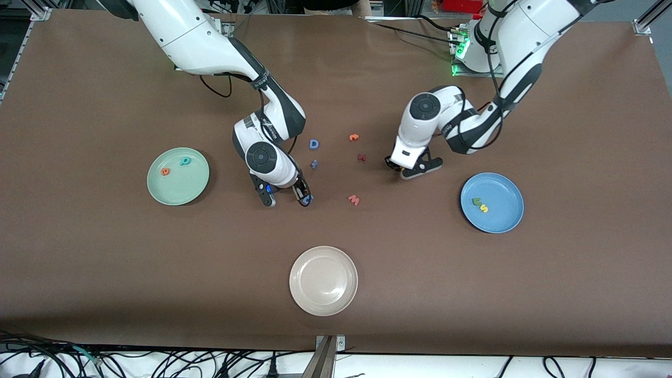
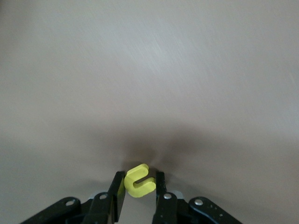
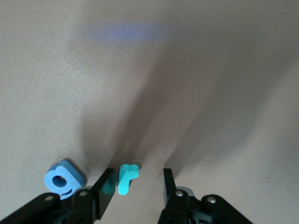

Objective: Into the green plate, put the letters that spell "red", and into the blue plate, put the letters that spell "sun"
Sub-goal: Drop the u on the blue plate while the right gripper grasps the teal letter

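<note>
Your left gripper (image 2: 140,186) pinches the yellow "n" (image 2: 138,180). Your right gripper (image 3: 136,186) has narrow fingers around the teal "r" (image 3: 126,178), closer to one finger (image 3: 106,186).

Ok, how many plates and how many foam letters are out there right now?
Plates: 3, green plate, blue plate, cream plate.
Letters in plates: 4.
Loose letters: 6.
Letters being grabbed: 2, yellow letter, teal r.
Total: 15.
</note>
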You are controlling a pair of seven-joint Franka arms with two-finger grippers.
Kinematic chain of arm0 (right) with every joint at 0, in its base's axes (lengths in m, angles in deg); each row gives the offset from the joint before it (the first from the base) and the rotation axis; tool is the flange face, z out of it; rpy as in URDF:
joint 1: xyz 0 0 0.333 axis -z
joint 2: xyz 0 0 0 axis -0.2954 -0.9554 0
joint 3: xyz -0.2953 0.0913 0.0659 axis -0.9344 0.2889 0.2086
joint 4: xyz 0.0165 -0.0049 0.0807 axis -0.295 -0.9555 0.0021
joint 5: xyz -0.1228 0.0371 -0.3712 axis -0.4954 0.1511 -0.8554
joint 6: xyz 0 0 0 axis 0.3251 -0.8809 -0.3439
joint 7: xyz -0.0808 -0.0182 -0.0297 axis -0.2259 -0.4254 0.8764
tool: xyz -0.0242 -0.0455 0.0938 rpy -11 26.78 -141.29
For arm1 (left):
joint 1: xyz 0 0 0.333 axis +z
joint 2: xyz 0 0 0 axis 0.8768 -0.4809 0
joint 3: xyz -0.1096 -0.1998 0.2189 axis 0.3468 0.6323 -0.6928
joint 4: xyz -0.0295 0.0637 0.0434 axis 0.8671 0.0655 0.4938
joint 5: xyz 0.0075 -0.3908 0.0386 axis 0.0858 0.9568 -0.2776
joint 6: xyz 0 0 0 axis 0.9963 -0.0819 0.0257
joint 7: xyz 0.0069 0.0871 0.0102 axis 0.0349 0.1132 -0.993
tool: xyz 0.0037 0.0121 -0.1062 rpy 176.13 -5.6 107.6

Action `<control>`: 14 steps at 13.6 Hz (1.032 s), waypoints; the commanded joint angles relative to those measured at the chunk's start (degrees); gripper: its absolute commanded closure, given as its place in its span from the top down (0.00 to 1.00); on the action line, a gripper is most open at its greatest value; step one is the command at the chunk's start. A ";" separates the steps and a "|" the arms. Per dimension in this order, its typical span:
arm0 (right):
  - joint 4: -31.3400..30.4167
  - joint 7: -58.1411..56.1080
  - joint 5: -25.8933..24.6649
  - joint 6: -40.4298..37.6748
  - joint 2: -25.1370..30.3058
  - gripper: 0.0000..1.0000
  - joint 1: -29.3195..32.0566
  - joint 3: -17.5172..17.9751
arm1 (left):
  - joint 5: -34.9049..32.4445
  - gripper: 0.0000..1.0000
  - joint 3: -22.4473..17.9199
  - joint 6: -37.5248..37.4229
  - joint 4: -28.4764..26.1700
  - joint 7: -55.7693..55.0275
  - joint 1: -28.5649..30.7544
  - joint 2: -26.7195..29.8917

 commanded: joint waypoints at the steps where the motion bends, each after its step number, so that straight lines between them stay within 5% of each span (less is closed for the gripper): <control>1: 1.46 0.49 -0.51 1.14 -1.78 0.51 -0.36 -0.16 | 4.30 0.09 1.79 -8.23 5.25 9.39 4.48 0.91; 5: 1.46 0.31 -0.77 1.14 -1.87 0.30 -0.45 -0.16 | 14.52 0.10 1.17 -25.99 18.43 29.17 8.08 0.47; 8: 1.46 0.31 -0.86 1.14 -1.87 0.12 -0.45 -0.16 | 14.09 0.11 0.82 -26.64 18.98 39.11 13.96 -1.36; 12: 1.72 -0.12 -0.86 0.53 -1.26 0.09 -0.19 -0.34 | 11.89 0.25 -2.42 -26.37 19.33 45.98 15.83 -4.10; 13: 2.16 -0.30 -0.86 0.09 -0.73 0.09 -0.10 -0.43 | 11.89 0.45 -3.21 -26.37 19.33 47.22 15.83 -4.19; 14: 2.77 -0.48 -0.86 -1.74 0.23 0.09 0.25 -0.60 | 11.89 0.99 -3.57 -26.37 19.86 47.32 15.83 -4.10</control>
